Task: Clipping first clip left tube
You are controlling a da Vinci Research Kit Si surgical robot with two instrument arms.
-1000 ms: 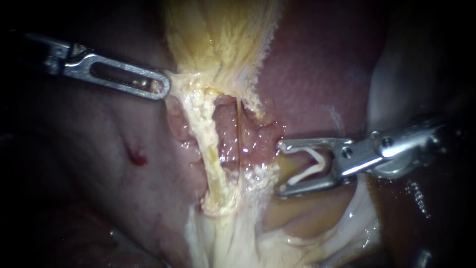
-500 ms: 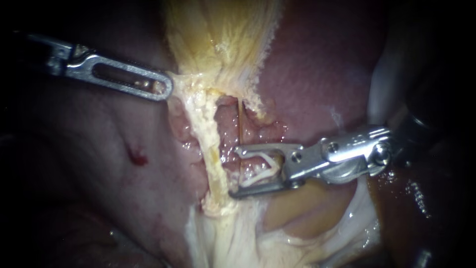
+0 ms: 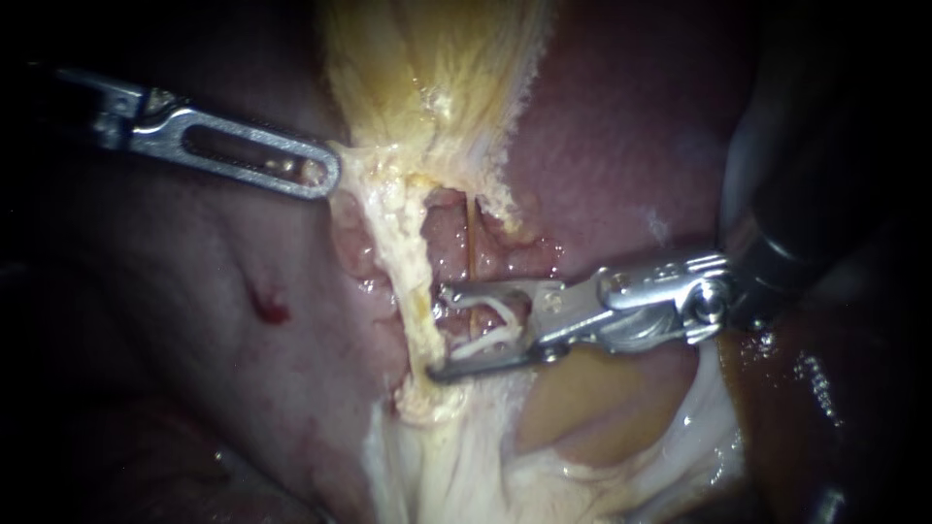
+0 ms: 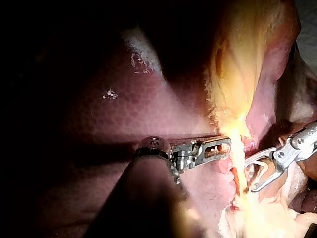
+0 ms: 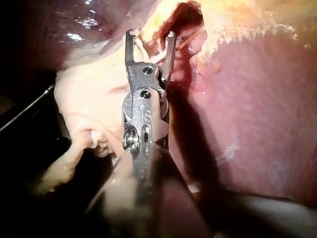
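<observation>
Your left instrument point(image 3: 316, 177), far left: jaws clamped on yellow tissue point(image 3: 361, 163) above left tube point(image 3: 406, 262). Your right instrument point(image 3: 437, 330): jaws spread, gripping white clip point(image 3: 490, 328), tips just right of left tube.

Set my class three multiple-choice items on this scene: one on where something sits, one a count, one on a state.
1. The white clip sits: A in the right instrument; B on the left tube; C on the liver.
2. Instruments in the endoscope view: A one; B two; C three.
3. The left instrument is: A wide open; B shut on gallbladder tissue; C out of view.
Answers: A, the clip lies between the right instrument's spread tips; B, one shaft enters from each side; B, it pinches the yellow tissue and pulls it taut.
</observation>
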